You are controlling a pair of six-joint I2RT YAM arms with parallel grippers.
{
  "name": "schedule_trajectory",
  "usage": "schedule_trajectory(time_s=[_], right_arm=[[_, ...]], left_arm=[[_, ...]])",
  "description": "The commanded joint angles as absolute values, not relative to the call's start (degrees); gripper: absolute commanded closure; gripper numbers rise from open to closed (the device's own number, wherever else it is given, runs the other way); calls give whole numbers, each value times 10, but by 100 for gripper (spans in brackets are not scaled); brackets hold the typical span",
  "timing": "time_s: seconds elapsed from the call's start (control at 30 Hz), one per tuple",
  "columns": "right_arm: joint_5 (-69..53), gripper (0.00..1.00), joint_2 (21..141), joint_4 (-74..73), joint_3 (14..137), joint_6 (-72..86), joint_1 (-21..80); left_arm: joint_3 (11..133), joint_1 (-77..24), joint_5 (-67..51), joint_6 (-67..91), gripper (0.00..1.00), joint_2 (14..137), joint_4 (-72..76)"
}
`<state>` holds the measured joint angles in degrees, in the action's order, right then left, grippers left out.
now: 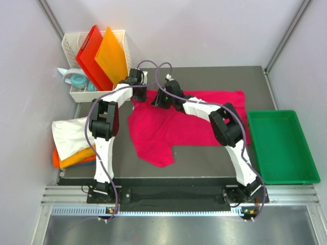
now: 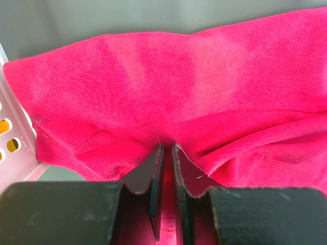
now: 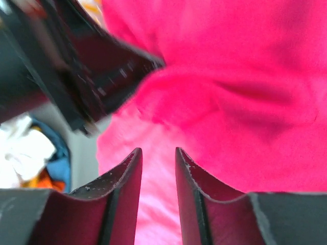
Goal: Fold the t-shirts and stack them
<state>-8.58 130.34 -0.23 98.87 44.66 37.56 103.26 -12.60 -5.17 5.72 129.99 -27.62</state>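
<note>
The big crimson-pink cloth t-shirt (image 1: 168, 127) is lying spread out in the middle of the dark counter (image 1: 214, 158). The left end effector (image 2: 166, 148) is pinching the shirt's cloth tight near the shirt's far left corner. The right end effector (image 3: 158, 150) is hanging just beside it, fingers a little apart over the cloth, gripping nothing I can see. To fold well, I think both should be holding the same edge, lifting evenly and pulling it flat.

Pale grey walls (image 1: 204, 30) enclose the dark table (image 1: 214, 76) from nine to three o'clock; soft, even light.
</note>
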Motion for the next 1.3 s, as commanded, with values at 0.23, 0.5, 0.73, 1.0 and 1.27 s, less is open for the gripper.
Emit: schedule_trajectory(time_s=[0.23, 0.5, 0.73, 1.0, 1.27], right_arm=[[-98, 62, 1311, 10, 1004, 458, 388], [-93, 59, 1343, -2, 1039, 455, 388], [-72, 61, 1376, -46, 1079, 455, 388], [-55, 64, 1383, -47, 1081, 461, 388], [-32, 69, 1384, -29, 1078, 468, 389]], left_arm=[[1027, -123, -59, 54, 83, 1294, -294], [1024, -123, -58, 58, 84, 1292, -296], [1018, -123, -58, 59, 84, 1288, -296], [1015, -123, -62, 59, 84, 1288, -297], [1014, -123, -62, 58, 84, 1288, -296]])
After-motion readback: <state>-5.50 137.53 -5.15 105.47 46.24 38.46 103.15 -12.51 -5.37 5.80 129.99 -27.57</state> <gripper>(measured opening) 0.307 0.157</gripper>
